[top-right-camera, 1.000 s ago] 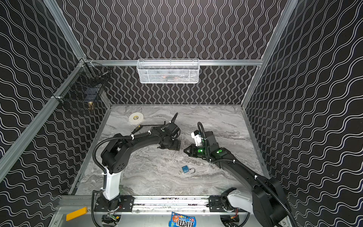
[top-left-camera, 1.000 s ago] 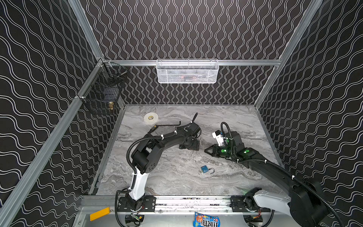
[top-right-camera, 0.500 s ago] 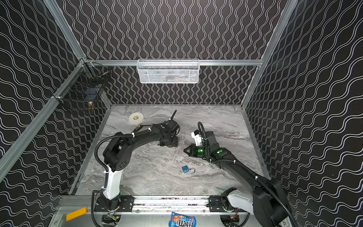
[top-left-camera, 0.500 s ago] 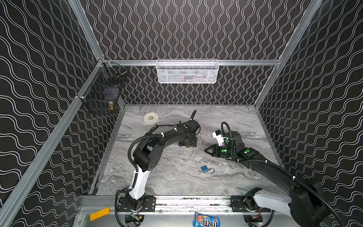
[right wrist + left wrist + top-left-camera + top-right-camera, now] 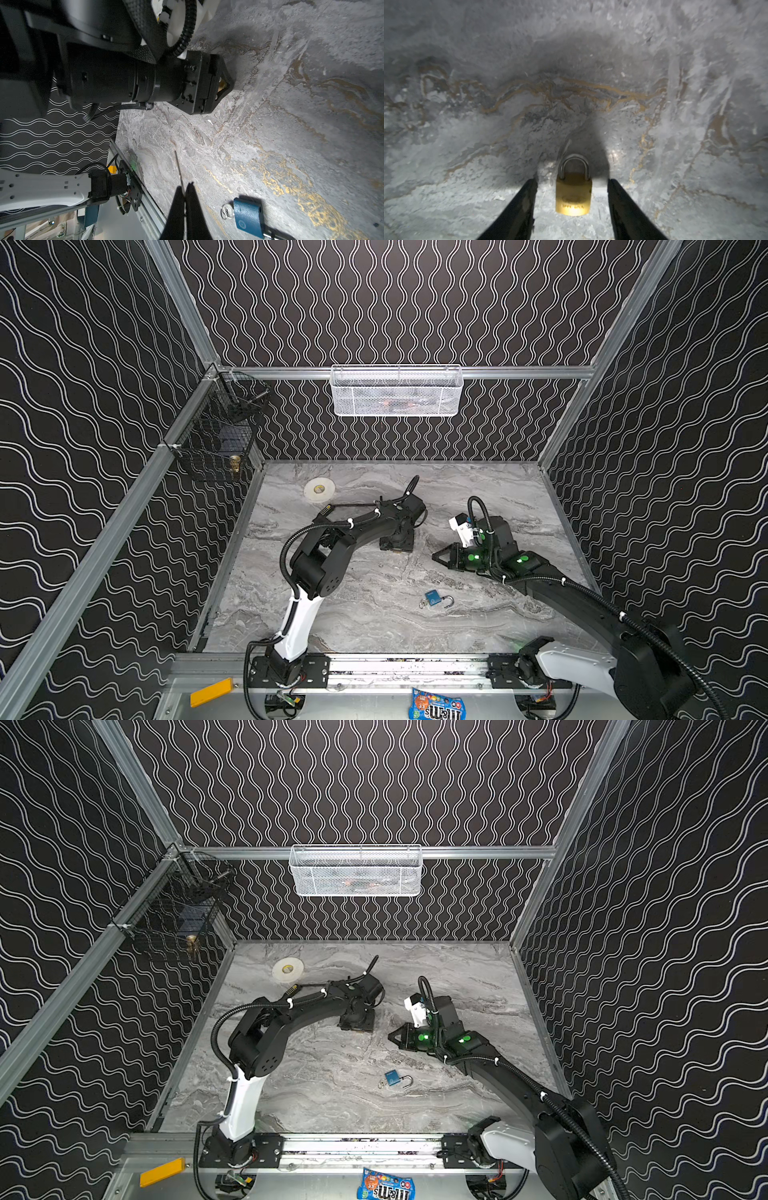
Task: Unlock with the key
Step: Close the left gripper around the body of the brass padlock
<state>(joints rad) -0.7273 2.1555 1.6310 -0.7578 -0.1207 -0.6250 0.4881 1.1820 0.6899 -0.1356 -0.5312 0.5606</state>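
Both jaws of the left gripper (image 5: 572, 180) stand apart, flanking with gaps the small brass padlock (image 5: 573, 195) lying flat between them on the grey marbled tabletop (image 5: 467, 124). Farther off, the right gripper (image 5: 184, 187) pinches a thin silvery key (image 5: 179, 166); a blue padlock (image 5: 248, 216), shackle open, lies well below its tips.

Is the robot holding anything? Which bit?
The right gripper pinches a thin silver key by its base. The left gripper straddles the brass padlock, not gripping.
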